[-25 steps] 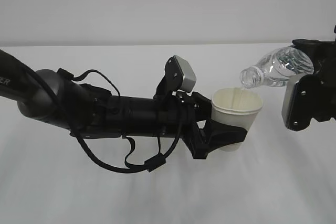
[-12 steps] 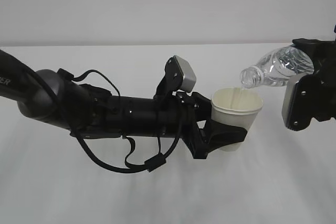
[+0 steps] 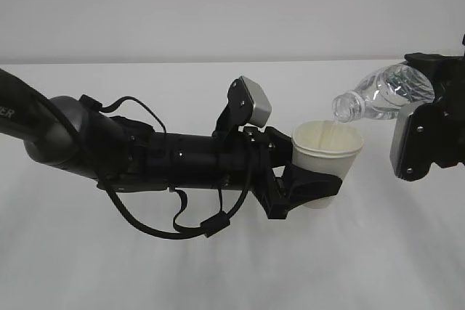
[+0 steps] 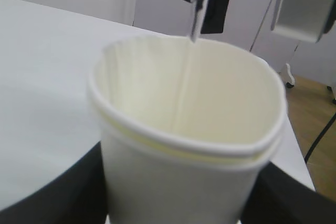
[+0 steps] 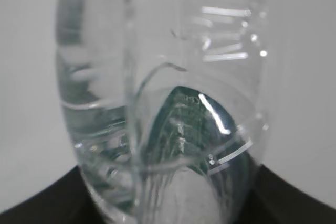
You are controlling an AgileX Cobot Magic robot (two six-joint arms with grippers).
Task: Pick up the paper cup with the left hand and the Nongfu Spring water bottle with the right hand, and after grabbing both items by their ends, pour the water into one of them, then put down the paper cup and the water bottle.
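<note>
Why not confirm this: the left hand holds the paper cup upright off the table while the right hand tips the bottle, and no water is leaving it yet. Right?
One error: water is already streaming from the bottle into the paper cup, as the left wrist view shows.

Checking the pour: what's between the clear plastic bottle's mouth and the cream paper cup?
Only a thin stream of clear water falling from the bottle into the cup, shown in the left wrist view.

Almost nothing is changing: the paper cup [image 3: 327,157] is sitting in the same place under the pouring water [image 4: 193,22]
</note>
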